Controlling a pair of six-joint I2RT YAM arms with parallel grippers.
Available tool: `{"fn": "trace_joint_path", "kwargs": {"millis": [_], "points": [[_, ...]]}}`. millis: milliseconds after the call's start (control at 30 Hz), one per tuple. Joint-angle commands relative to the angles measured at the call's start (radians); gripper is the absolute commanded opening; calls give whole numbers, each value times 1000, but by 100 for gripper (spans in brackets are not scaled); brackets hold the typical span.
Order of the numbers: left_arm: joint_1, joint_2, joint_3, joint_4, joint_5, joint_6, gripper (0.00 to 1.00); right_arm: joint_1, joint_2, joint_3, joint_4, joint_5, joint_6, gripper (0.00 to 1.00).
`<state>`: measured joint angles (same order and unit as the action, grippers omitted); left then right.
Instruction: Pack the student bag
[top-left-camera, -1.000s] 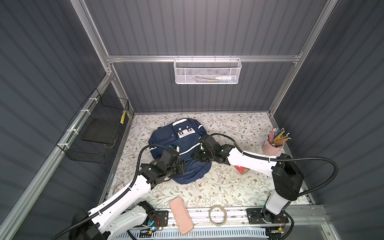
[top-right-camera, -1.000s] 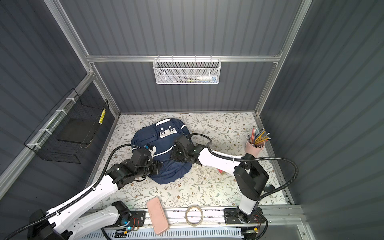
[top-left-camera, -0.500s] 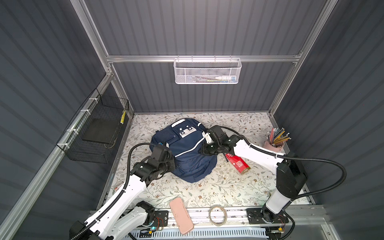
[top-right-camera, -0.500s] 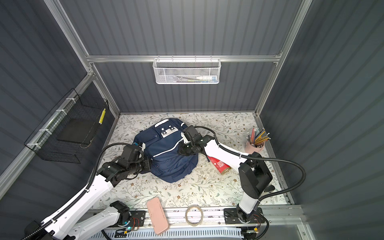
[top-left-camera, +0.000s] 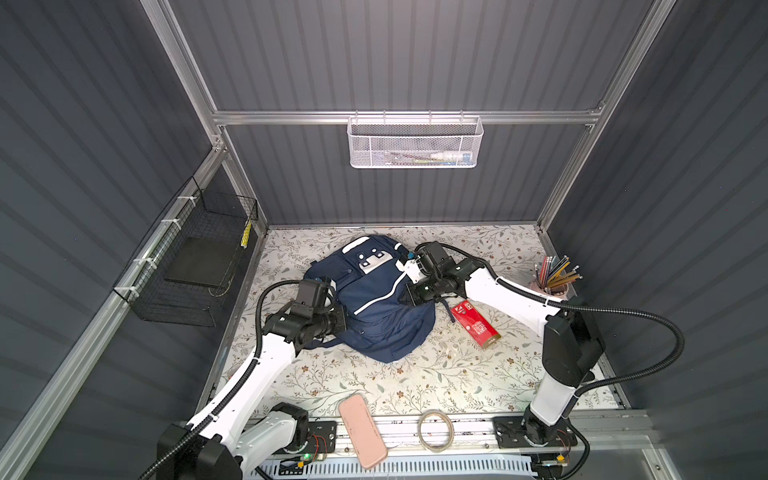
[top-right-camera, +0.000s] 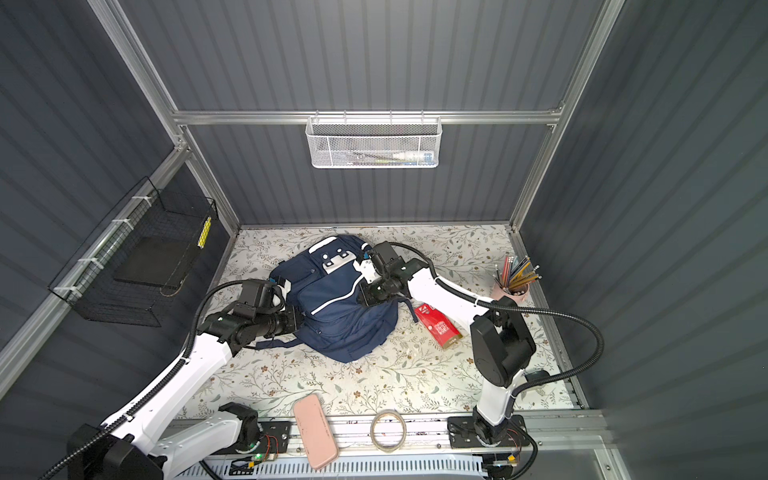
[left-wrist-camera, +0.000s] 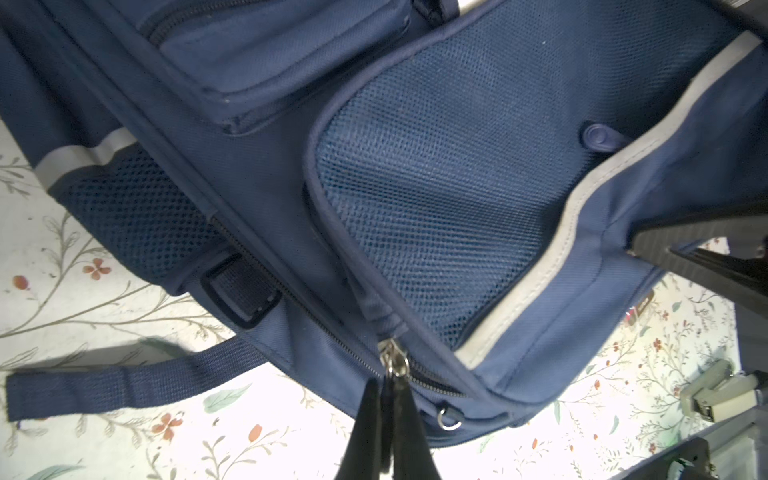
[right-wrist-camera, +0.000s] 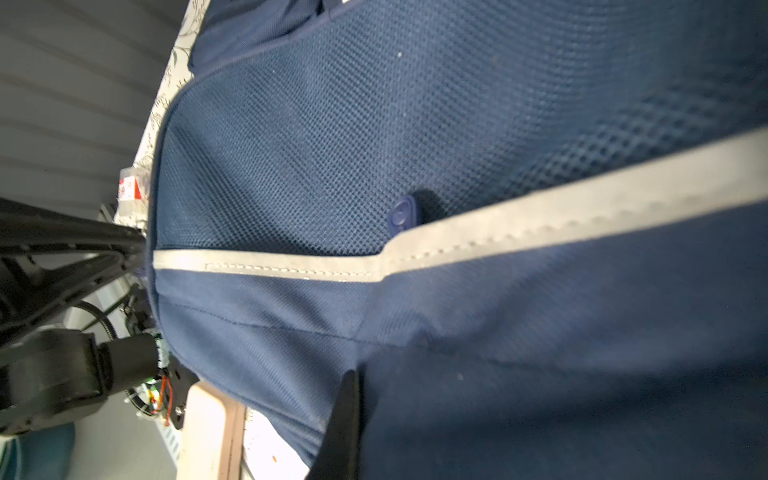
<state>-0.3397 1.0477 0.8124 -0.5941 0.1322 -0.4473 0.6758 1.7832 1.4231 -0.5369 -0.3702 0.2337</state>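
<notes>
The navy student bag (top-left-camera: 376, 309) (top-right-camera: 338, 309) lies front up on the floral table, white patch pocket toward the back wall. My left gripper (top-left-camera: 338, 323) (top-right-camera: 296, 322) is at the bag's left side. In the left wrist view it (left-wrist-camera: 390, 388) is shut on the zipper pull (left-wrist-camera: 392, 365) of the main zipper. My right gripper (top-left-camera: 409, 297) (top-right-camera: 365, 297) presses into the bag's right side. In the right wrist view it (right-wrist-camera: 365, 395) is shut on a fold of the bag's fabric (right-wrist-camera: 498, 415); one dark finger (right-wrist-camera: 347, 415) shows, the other is hidden under cloth.
A red box (top-left-camera: 473, 325) lies right of the bag, under the right arm. A pink case (top-left-camera: 362, 432) and a tape ring (top-left-camera: 435, 429) sit at the front edge. A pencil cup (top-left-camera: 552, 284) stands far right. A white mesh basket (top-left-camera: 415, 143) and a black wire basket (top-left-camera: 195, 266) hang on the walls.
The two grippers have pulled apart, left going left and right going right and back. The bag's body has spread wider. The red box has come into full view.
</notes>
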Motion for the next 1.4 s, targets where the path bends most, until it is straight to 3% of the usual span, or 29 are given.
{"fn": "trace_joint_path", "kwargs": {"millis": [0, 133, 167, 200, 233, 300, 467, 567, 633, 700, 733, 767, 900, 1033, 1200, 1367], "points": [[57, -34, 9, 26, -141, 11, 0, -42, -10, 16, -165, 83, -148, 0], [57, -18, 15, 27, -106, 41, 0, -41, -36, -6, -92, -18, -133, 0], [57, -13, 15, 30, -80, 45, 0, -41, -36, -5, -87, -30, -125, 3], [57, -14, 10, 43, -52, 45, 2, -40, -31, 4, -86, -37, -113, 13], [57, -23, 5, 52, -38, 40, 13, -38, -26, 12, -86, -49, -102, 30], [57, -44, -2, 66, -19, 29, 27, -34, -28, 17, -78, -50, -78, 45], [57, -72, 44, -2, 3, -16, 41, -27, -86, 0, -70, -35, 2, 64], [57, -53, 82, -7, 79, 28, 59, -24, -155, -42, -70, 65, 67, 71], [49, -12, 98, 22, 151, 88, 80, -26, -228, -105, -26, 119, 135, 76], [-21, 41, 129, 18, 105, 142, 93, -35, -302, -165, 26, 140, 204, 80], [-84, 68, 152, -2, 21, 154, 99, -40, -331, -189, 39, 162, 231, 86], [-155, 103, 178, -21, -69, 162, 100, -41, -360, -215, 39, 213, 267, 89], [-296, 193, 229, 18, -164, 174, 100, -46, -430, -222, -70, 401, 323, 96], [-455, 289, 296, 25, -320, 258, 100, -62, -494, -293, -74, 454, 331, 97], [-504, 425, 373, -23, -493, 299, 100, -108, -559, -394, -70, 438, 360, 97], [-523, 505, 401, -12, -510, 323, 100, -139, -638, -521, -22, 420, 391, 97]]}}
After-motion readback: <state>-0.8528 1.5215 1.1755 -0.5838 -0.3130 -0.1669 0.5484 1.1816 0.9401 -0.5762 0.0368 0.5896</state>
